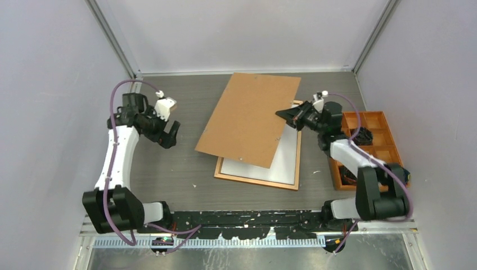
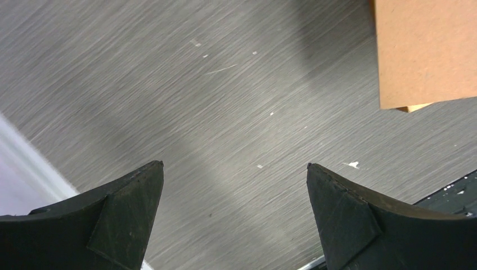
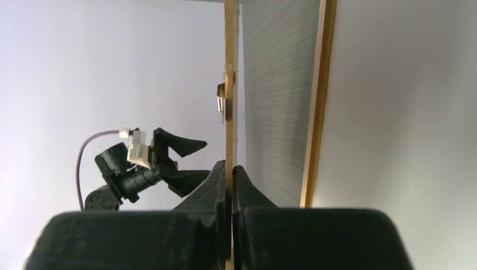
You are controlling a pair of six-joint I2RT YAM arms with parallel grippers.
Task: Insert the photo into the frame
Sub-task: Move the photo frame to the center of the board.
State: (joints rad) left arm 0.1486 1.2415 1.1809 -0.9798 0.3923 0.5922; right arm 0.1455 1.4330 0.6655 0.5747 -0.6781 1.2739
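A robotics lab test cell: a dark brushed-metal bench (image 1: 169, 169) boxed in by plain pale walls (image 1: 242, 34), aluminium posts (image 1: 112, 38) at its far corners, and cabled left arm (image 1: 115, 157) and right arm (image 1: 350, 156) bolted along its near edge.

— What do the arms look like?
— The left arm (image 1: 118, 153) and right arm (image 1: 350, 155) each have smooth white shells between chunky black joints.
— Any wiring?
— A thin mauve cable (image 1: 111, 109) runs along each, ending in a small white plug (image 1: 160, 94) by the wrist.
— And the fingers (image 2: 126, 216)?
— Matte black wedges, tapering to points, each with a flat triangular facet.
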